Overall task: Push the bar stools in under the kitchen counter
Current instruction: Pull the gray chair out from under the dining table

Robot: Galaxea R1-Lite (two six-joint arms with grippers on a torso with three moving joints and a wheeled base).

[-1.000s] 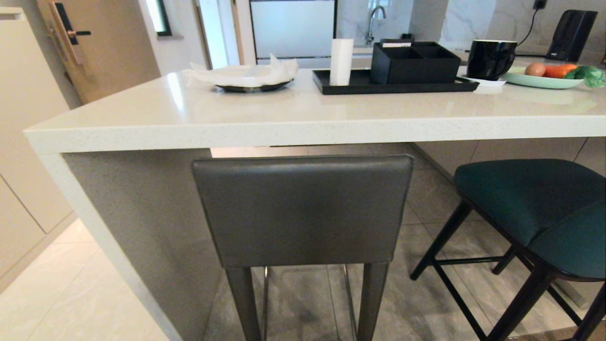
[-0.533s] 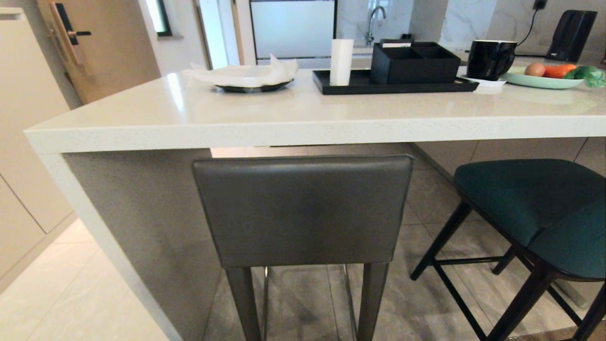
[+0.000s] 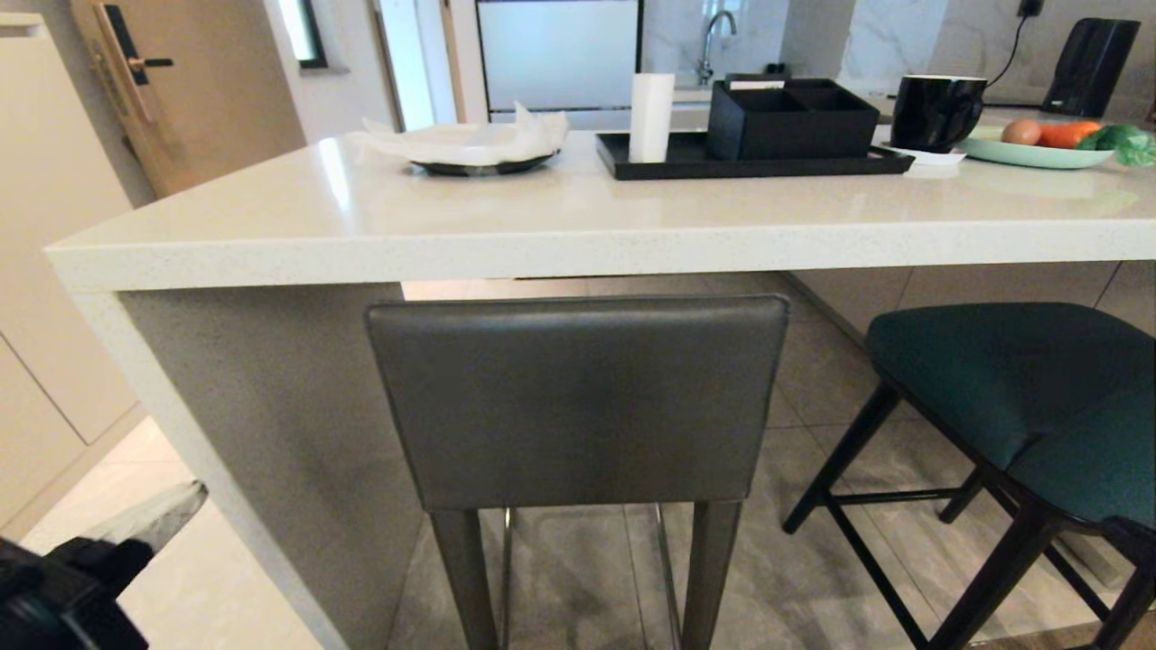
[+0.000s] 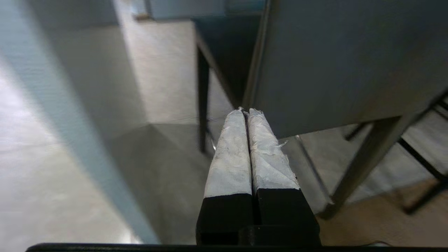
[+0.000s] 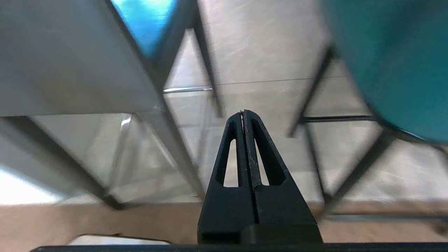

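**Both stools still out from under the surface, end effectors pressed together**

So here's where we're at. From the head view we're facing the kitchen counter, a thick glossy white surface with a grey side panel on our left. The grey stool stands right in front of us, its boxy low back just below the edge of the surface and its square grey legs on the tiled floor. The teal stool sits off to our right, angled a bit, black legs and crossbars showing, and its seat is out in front of the counter edge rather than under it.

Our left end effector pokes into the lower left corner of the head view, near the floor and well apart from the grey stool. In the left wrist view its white-wrapped fingers are pressed together with nothing between them, pointing toward the grey stool's back and legs.

The right end effector just shows at the lower right edge of the head view, and more clearly in its own wrist view: black fingers squeezed together, pinching nothing, aimed at the gap between the two stools, grey one on one side and teal on the other.

Up on the surface we've got a black tray with a black box and a white cup, a dark plate holding crumpled white paper, a black mug and a green plate of vegetables.
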